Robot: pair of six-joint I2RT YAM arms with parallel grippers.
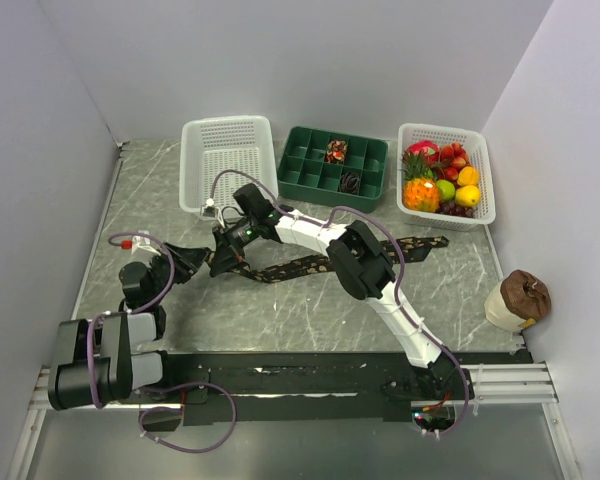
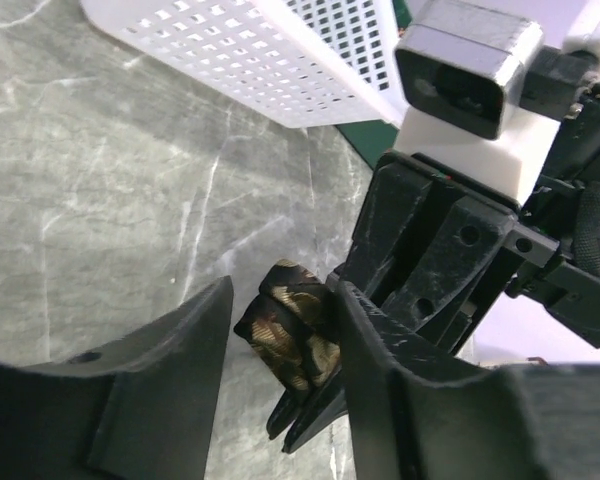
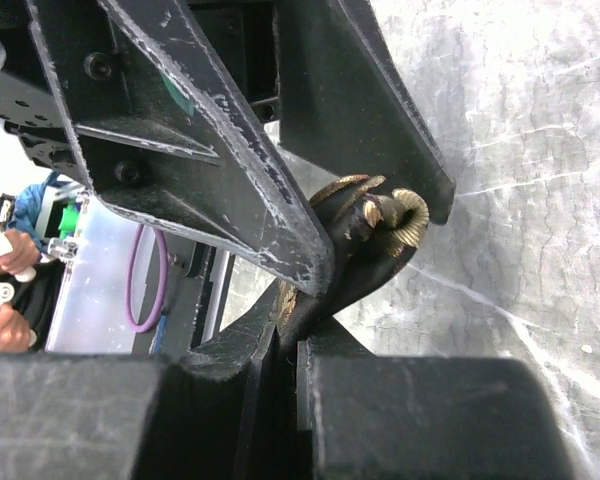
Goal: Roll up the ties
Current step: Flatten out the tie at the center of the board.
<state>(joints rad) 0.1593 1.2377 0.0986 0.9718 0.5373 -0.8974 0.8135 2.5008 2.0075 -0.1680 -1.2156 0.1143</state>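
A dark tie with tan pattern (image 1: 300,265) lies stretched across the table toward the right. Its left end is wound into a small coil (image 2: 290,335), lifted off the tabletop. My right gripper (image 1: 223,262) is shut on the fabric just under the coil; the wrist view shows the cloth pinched thin in my right gripper (image 3: 293,335). My left gripper (image 2: 283,300) stands open around the coil (image 3: 380,220), whose side rests against the right finger (image 2: 380,340) with a gap to the left finger (image 2: 180,360). Two rolled ties, one reddish (image 1: 336,150) and one dark (image 1: 350,182), sit in the green tray.
At the back stand a white mesh basket (image 1: 225,160), a green compartment tray (image 1: 310,170) and a white basket of toy fruit (image 1: 477,215). A brown and white object (image 1: 518,298) sits at the right edge. Purple cables run along both arms.
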